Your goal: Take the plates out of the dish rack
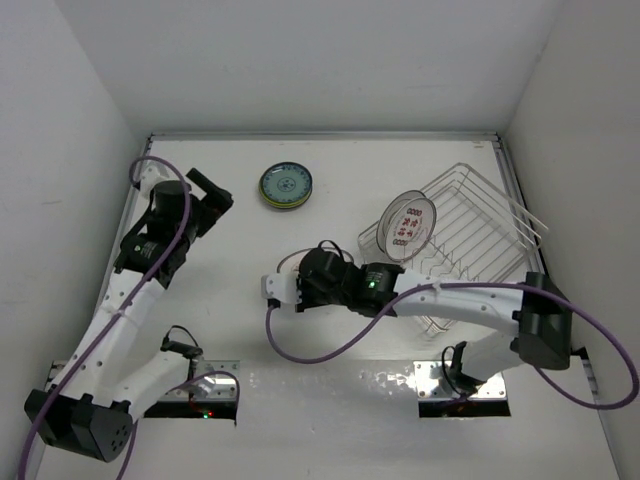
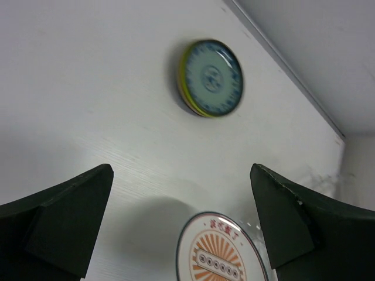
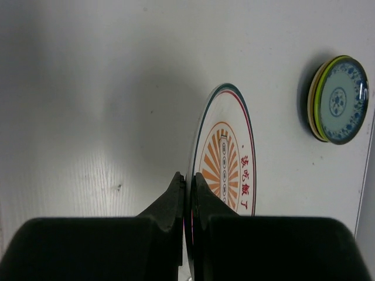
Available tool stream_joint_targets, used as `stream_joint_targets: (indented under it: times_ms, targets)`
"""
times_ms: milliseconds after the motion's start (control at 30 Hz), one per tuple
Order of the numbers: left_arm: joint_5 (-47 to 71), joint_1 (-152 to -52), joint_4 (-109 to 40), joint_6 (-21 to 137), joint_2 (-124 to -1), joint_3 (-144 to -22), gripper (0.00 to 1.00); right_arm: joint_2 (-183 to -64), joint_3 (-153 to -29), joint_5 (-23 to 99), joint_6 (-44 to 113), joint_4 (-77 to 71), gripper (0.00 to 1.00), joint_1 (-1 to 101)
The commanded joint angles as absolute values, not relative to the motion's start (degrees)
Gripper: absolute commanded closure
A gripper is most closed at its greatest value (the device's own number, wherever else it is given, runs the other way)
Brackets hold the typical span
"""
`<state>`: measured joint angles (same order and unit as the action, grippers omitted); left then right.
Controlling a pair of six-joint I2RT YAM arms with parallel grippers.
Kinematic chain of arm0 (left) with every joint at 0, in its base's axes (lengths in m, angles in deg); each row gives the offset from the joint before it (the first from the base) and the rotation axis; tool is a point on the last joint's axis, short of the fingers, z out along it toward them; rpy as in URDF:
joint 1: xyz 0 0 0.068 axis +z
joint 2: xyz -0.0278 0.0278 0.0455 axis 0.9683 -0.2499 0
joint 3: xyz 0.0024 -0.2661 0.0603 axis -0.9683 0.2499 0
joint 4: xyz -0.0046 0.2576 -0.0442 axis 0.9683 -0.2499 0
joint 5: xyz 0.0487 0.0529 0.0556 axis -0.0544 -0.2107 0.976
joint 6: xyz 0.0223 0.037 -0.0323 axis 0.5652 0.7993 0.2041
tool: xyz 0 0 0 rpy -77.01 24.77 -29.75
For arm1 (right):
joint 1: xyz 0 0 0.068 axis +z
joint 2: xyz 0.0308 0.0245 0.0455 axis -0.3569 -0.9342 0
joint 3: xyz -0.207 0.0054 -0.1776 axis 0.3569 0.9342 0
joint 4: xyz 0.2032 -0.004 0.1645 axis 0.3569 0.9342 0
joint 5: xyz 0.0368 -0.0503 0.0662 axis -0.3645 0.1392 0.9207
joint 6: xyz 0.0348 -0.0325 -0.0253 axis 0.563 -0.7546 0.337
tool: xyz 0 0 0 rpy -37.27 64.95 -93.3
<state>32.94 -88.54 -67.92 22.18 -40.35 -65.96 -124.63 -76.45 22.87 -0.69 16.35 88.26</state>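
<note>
Right gripper (image 3: 188, 182) jaws are pinching the rim of the sunburst plate (image 3: 225, 164), held on edge mid-frame in the top view, left of the rack (image 1: 480, 215). Two more white plates stand upright at the rack's left side. The stack of small plates (image 1: 287, 186) sits upper centre on the table (image 1: 330, 350), teal one on top. Left gripper (image 2: 181, 175) is at upper left, jaws spread, nothing between them.

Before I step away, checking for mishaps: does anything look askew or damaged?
The dish rack sits skewed to the table edges. Otherwise nothing: the right pincer grips one sunburst plate by its rim; nothing looks broken.
</note>
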Motion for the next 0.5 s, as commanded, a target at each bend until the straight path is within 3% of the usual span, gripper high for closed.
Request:
stream_joint_targets:
  times_ms: [0,200,367,467]
  targets:
    - [48.1,-87.3,-74.7,27.0,-39.4,-69.5,0.00,-125.8,-72.1,20.4,-1.1,-2.4,1.00,89.2]
    - [48.0,-87.3,-73.2,35.5,-39.4,-70.9,0.00,-132.1,-64.4,18.2,2.5,-17.4,0.97,89.4]
    - [48.6,-87.3,-71.2,38.8,-38.0,-68.2,0.00,-137.9,-64.9,18.0,5.2,-21.2,0.93,89.6]
    - [48.9,-87.3,-70.8,39.2,-37.9,-66.6,0.00,-139.0,-65.3,18.7,7.6,-23.6,0.82,89.7]
